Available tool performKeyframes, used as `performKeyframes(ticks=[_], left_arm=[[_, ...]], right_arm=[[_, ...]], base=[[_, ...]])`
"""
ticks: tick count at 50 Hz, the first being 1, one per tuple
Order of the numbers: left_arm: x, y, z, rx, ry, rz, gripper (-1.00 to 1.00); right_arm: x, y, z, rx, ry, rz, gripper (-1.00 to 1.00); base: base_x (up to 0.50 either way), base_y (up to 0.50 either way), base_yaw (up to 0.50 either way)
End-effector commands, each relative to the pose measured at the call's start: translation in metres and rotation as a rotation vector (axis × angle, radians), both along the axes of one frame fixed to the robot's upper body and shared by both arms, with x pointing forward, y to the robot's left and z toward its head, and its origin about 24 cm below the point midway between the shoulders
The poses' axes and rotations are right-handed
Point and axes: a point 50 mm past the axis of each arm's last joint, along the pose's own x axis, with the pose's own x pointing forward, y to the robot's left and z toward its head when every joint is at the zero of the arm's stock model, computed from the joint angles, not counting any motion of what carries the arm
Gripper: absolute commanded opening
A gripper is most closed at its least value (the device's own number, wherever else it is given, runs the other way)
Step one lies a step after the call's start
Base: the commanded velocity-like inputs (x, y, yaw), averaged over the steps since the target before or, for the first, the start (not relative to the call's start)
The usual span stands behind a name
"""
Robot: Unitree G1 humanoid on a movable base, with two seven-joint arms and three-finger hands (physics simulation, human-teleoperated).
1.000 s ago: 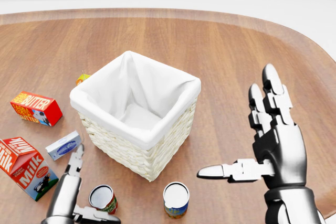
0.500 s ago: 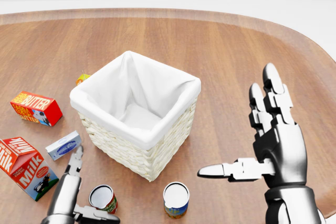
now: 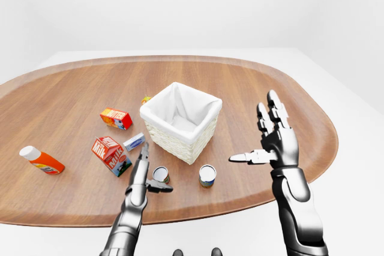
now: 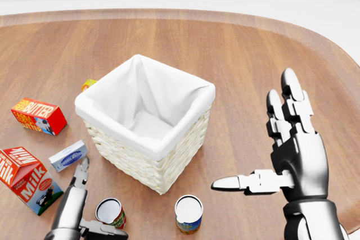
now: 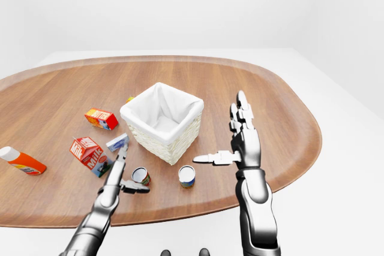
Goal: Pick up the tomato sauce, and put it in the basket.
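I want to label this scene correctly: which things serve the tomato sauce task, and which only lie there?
Job: red-labelled can (likely the tomato sauce), basket, left hand beside that can.
Lying about: blue-labelled can, milk carton, butter box, small blue box, orange bottle.

Bright, even, sharp render; soft shadows

You have a smooth, satin-sheened wood-grain table (image 4: 236,43) under a rough pale wicker basket (image 4: 147,164) lined with matt white cloth, two glossy metal-topped cans (image 4: 188,213) at the head view's bottom, printed card cartons (image 4: 27,179) at left, and polished chrome-and-black hands (image 4: 295,150).
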Motion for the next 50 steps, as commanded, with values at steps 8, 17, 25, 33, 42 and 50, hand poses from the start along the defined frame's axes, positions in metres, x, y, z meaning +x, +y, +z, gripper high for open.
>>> performKeyframes(ticks=[8, 17, 25, 33, 42, 50], left_arm=[[0.002, 0.0, -0.003, 0.007, 0.014, 0.005, 0.97], [0.001, -0.001, -0.002, 0.009, 0.011, 0.0, 0.97], [0.001, -0.001, -0.004, 0.012, 0.018, 0.0, 0.97], [0.002, -0.001, -0.005, 0.016, 0.026, 0.0, 0.97], [0.003, -0.001, -0.009, 0.026, 0.045, 0.006, 0.97], [0.003, 0.0, -0.012, 0.033, 0.061, 0.012, 0.97]], right_arm=[[0.0, 0.0, 0.0, 0.001, 0.001, 0.001, 1.0], [-0.001, 0.0, 0.001, 0.001, -0.003, 0.0, 1.0], [-0.001, 0.0, 0.001, 0.003, -0.004, -0.001, 1.0], [0.0, -0.001, 0.001, 0.002, -0.003, 0.0, 1.0], [0.0, -0.001, 0.0, 0.003, -0.001, -0.001, 1.0], [0.0, 0.0, 0.0, 0.003, -0.002, 0.0, 1.0]], base=[[0.0, 0.0, 0.0], [0.0, 0.0, 0.0], [0.0, 0.0, 0.0], [0.0, 0.0, 0.0], [0.0, 0.0, 0.0], [0.0, 0.0, 0.0]])
